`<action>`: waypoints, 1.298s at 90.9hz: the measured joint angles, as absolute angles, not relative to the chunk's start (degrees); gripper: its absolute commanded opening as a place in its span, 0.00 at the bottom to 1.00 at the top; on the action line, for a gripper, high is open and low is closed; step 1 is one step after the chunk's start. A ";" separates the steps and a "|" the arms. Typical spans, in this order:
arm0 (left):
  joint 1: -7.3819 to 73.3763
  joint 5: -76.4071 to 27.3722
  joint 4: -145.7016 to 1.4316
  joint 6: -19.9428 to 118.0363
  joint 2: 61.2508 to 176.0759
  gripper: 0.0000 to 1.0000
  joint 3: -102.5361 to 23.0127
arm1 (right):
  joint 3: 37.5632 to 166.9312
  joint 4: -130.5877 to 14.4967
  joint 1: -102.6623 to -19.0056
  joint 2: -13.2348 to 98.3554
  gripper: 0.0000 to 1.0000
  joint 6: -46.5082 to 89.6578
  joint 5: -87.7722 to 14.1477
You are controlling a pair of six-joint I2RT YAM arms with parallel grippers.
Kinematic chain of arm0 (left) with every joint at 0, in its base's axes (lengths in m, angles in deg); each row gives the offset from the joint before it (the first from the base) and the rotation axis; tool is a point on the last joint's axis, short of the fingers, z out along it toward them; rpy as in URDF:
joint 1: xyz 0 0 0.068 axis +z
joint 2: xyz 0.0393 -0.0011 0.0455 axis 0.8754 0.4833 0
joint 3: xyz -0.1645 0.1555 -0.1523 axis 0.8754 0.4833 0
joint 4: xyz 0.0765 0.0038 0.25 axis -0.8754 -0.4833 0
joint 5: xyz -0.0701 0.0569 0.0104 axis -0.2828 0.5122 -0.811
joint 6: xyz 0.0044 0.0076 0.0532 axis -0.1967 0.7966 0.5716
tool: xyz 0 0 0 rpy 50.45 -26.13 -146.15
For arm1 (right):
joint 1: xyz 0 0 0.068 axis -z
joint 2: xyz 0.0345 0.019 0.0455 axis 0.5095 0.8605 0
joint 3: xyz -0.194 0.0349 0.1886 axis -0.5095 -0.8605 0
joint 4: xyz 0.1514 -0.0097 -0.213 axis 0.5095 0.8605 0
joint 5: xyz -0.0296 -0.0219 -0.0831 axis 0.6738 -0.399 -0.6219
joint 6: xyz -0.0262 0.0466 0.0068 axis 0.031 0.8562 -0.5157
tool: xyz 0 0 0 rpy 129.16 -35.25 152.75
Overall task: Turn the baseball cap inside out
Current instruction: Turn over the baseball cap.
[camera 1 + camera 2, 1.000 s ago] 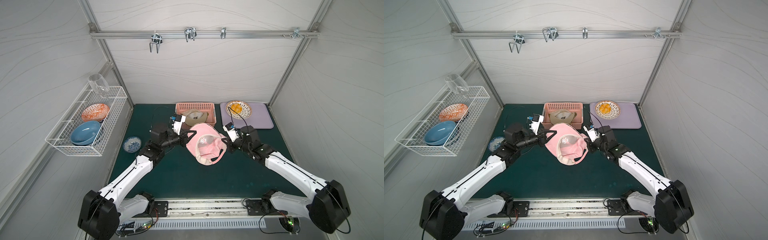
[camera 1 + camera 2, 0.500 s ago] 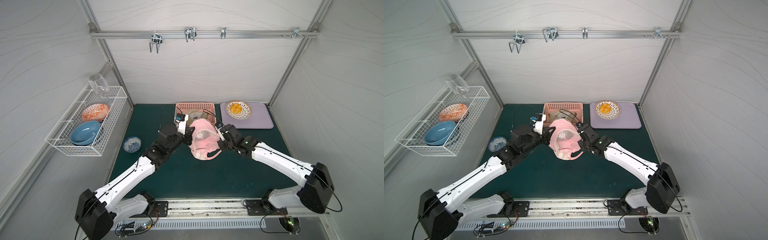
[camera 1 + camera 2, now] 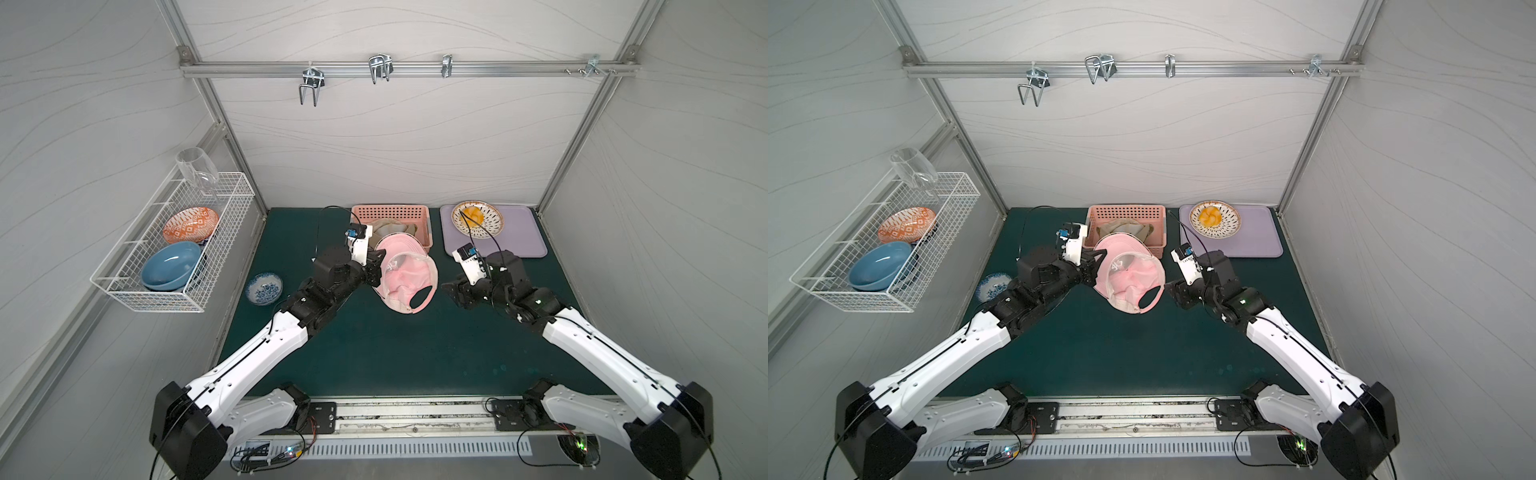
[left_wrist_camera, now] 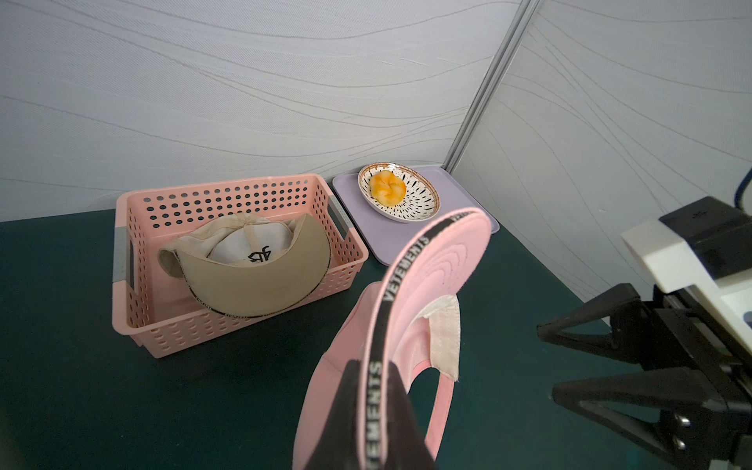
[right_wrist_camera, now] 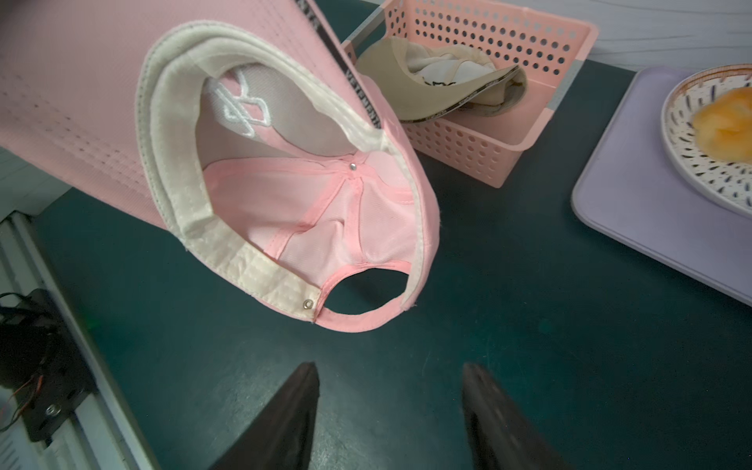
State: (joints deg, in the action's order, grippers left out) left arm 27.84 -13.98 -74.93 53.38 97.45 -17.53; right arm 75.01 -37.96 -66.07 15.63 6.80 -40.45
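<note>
Dark green table (image 3: 415, 353). Along its back edge stands a perforated pink basket (image 3: 420, 212), with a lilac tray (image 3: 519, 243) just beside it toward the right. A small blue-patterned dish (image 3: 264, 288) sits near the left edge, well apart from both.

The pink baseball cap (image 5: 325, 211) turns its hollow, white sweatband and back strap toward the right gripper (image 5: 388, 368), whose jaws stand apart and empty, clear of it. Farther off, a pink basket (image 5: 468, 138) holds a beige cap (image 5: 427, 81). Just right of the basket, a purple tray (image 5: 635, 195) bears a patterned plate (image 5: 683, 150).
</note>
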 measured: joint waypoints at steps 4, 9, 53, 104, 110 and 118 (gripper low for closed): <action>27.84 -14.29 -75.21 52.97 97.21 0.00 -17.57 | 74.05 -38.79 -66.03 15.80 0.61 6.76 -38.35; 27.84 -14.66 -75.50 52.03 96.90 0.00 -17.68 | 73.09 -39.82 -66.03 16.22 0.60 6.82 -35.12; 27.84 -11.69 -79.13 36.14 96.49 0.00 -21.05 | 67.14 -58.81 -81.83 22.29 0.63 -3.01 -34.11; 27.84 -10.38 -86.86 28.60 99.77 0.00 -26.12 | 69.59 -65.98 -86.62 33.86 0.26 -20.10 -50.02; 27.84 -10.62 -87.78 29.38 100.05 0.00 -26.69 | 69.94 -65.37 -86.53 33.79 0.18 -21.13 -49.85; 27.91 -11.08 -89.22 31.92 100.66 0.00 -27.89 | 70.49 -62.53 -85.81 33.18 0.14 -22.38 -47.25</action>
